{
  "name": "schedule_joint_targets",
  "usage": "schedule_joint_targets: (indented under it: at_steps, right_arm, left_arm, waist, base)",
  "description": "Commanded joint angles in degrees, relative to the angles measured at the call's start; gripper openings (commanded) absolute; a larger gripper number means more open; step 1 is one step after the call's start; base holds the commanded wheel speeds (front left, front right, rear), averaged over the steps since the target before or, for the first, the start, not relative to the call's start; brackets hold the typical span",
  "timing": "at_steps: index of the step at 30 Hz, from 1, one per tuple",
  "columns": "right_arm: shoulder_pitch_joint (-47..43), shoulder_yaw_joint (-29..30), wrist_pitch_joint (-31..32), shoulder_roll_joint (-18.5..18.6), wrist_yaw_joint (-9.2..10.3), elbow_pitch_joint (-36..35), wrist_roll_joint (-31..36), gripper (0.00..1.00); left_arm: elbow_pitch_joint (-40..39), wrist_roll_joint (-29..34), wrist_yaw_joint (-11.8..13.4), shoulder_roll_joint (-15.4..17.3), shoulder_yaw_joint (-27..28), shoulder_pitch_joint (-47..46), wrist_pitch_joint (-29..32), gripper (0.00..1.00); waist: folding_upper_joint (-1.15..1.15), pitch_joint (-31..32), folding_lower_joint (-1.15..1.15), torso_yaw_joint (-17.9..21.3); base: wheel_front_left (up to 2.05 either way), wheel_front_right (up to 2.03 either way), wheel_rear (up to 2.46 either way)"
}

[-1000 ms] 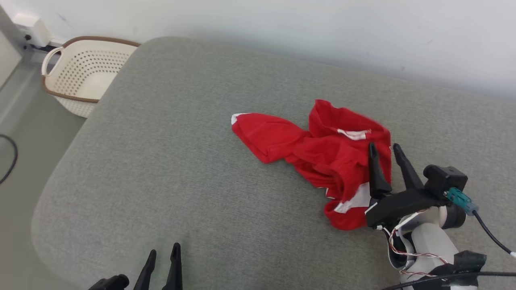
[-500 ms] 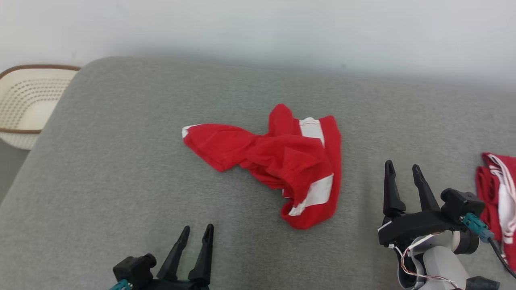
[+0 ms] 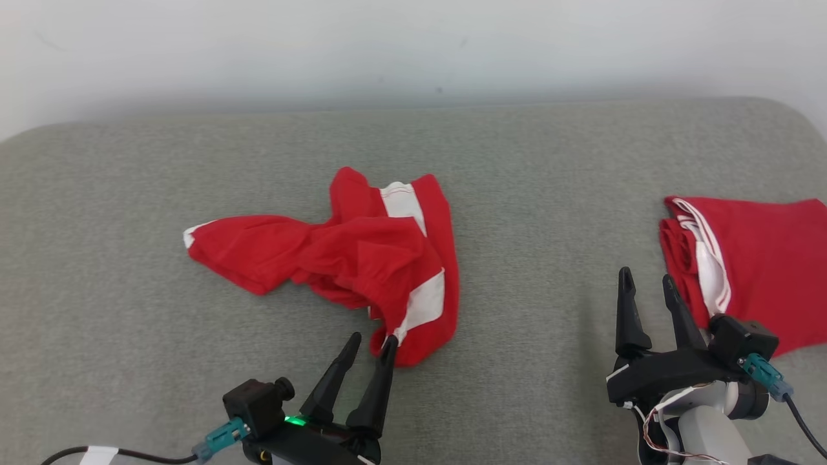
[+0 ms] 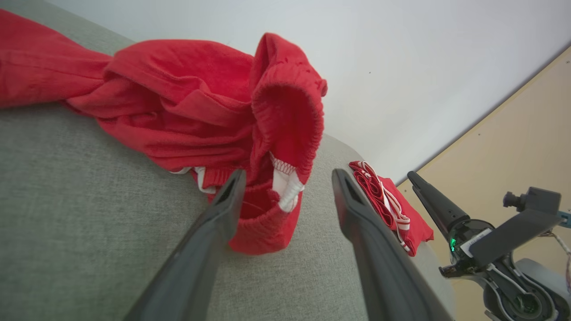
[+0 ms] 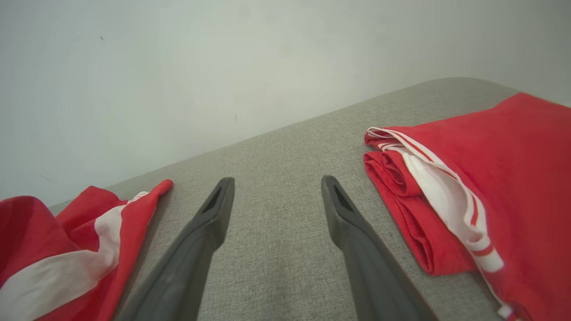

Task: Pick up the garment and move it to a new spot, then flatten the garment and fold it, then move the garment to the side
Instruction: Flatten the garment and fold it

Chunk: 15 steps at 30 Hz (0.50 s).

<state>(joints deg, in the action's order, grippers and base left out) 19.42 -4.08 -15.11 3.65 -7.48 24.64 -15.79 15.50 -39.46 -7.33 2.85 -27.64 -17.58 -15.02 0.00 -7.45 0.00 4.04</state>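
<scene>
At centre of the grey cushion (image 3: 129,194): crumpled red garment (image 3: 349,258) lay loose. Left gripper (image 3: 371,341), jaws wide apart, stood at its near hem, gripping nothing. Right gripper (image 3: 646,279), jaws wide, held nothing, beside folded red cloth (image 3: 762,265), right.

A folded red cloth with white stripes (image 3: 762,271) lies at the right edge on the grey cushion (image 3: 549,194), below a white wall (image 3: 387,45).

garment (image 3: 349,258): underside hidden | folded garment (image 3: 769,258): cut, right edge, perhaps shorts
</scene>
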Motion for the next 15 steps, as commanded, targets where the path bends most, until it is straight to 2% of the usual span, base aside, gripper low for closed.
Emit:
schedule_joint_targets:
  at_steps: [1,9,10,11,12,15]
  right_arm:
    - [0.14,-0.06,-0.03,-0.28,-0.02,-0.32,-0.11,1.00]
    - [0.65,-0.64,-0.03,-0.59,-0.02,-0.61,-0.13,1.00]
    - [0.67,-0.59,-0.03,-0.63,-0.02,-0.57,-0.18,1.00]
    - [0.67,-0.59,-0.03,-0.66,-0.02,-0.52,-0.21,1.00]
    - [0.65,-0.52,-0.03,-0.67,-0.02,-0.49,-0.19,1.00]
    - [0.46,-0.13,-0.03,-0.69,-0.02,-0.41,-0.03,1.00]
  left_arm:
    - [0.05,0.18,-0.10,0.11,-0.74,-0.86,-0.20,1.00]
    - [2.20,0.89,-0.13,0.15,1.02,-2.65,-0.20,1.00]
    - [2.50,0.89,-0.13,0.16,1.46,-2.62,-0.20,0.64]
    - [2.86,1.19,-0.14,0.06,1.89,-2.61,-0.20,0.12]
    - [3.34,1.57,-0.13,0.04,2.25,-2.78,-0.20,0.00]
    - [4.46,2.57,-0.13,0.11,2.88,-3.41,-0.20,0.00]
  waist:
    - [0.00,-1.57,0.00,3.36]
    - [0.00,-2.51,0.00,6.47]
    - [0.00,-2.54,0.00,6.72]
    - [0.00,-2.55,0.00,6.92]
    - [0.00,-2.55,0.00,7.03]
    - [0.00,-2.37,0.00,6.94]
  base:
    - [0.00,0.00,0.00]
    - [0.00,0.00,0.00]
    - [0.00,0.00,0.00]
    - [0.00,0.00,0.00]
    - [0.00,0.00,0.00]
    - [0.00,0.00,0.00]
